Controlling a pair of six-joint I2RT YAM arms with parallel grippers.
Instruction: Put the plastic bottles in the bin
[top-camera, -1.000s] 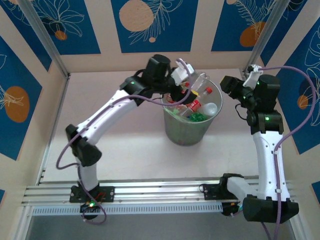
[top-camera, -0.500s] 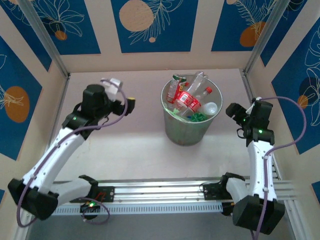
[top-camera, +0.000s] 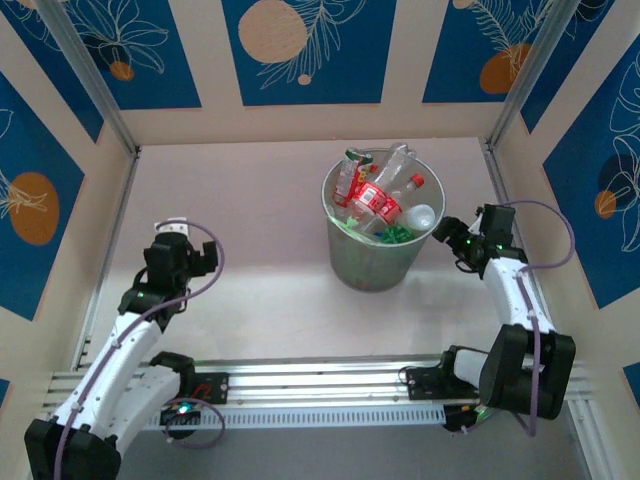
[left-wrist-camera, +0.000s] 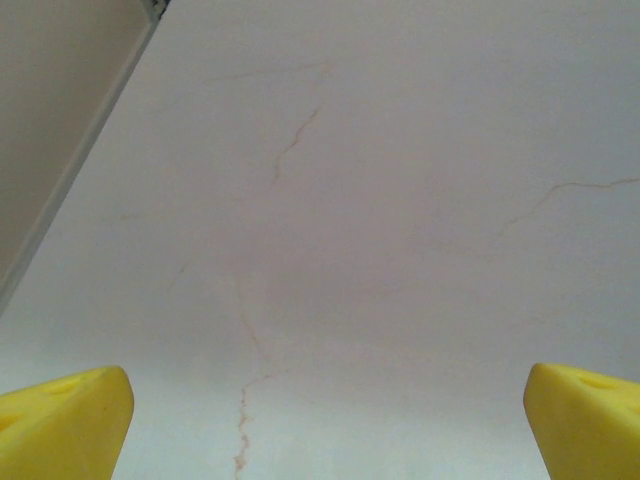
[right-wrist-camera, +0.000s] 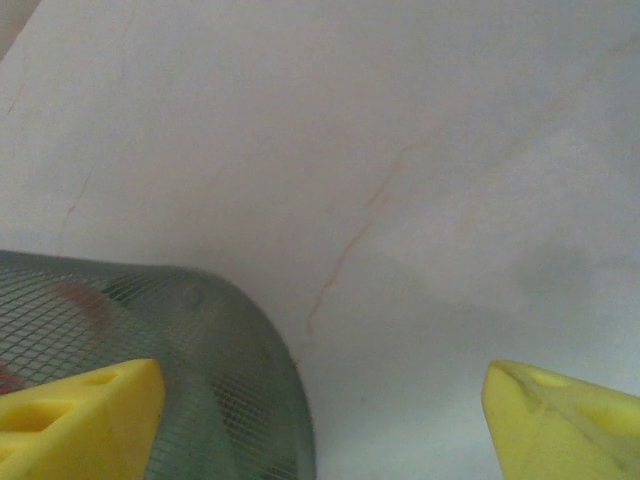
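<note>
Bottles (top-camera: 377, 200) piled in the bin (top-camera: 372, 262), just right of centre in the top view. Left gripper (left-wrist-camera: 325, 415) at lower left, right gripper (right-wrist-camera: 320, 415) beside the bin, both with jaws wide apart.

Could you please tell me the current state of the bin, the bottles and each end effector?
bin: upright, filled to about its rim.
plastic bottles: piled inside the bin, some tops poking above the rim.
left end effector: open, holding nothing.
right end effector: open, holding nothing, close beside the bin's wall.
</note>
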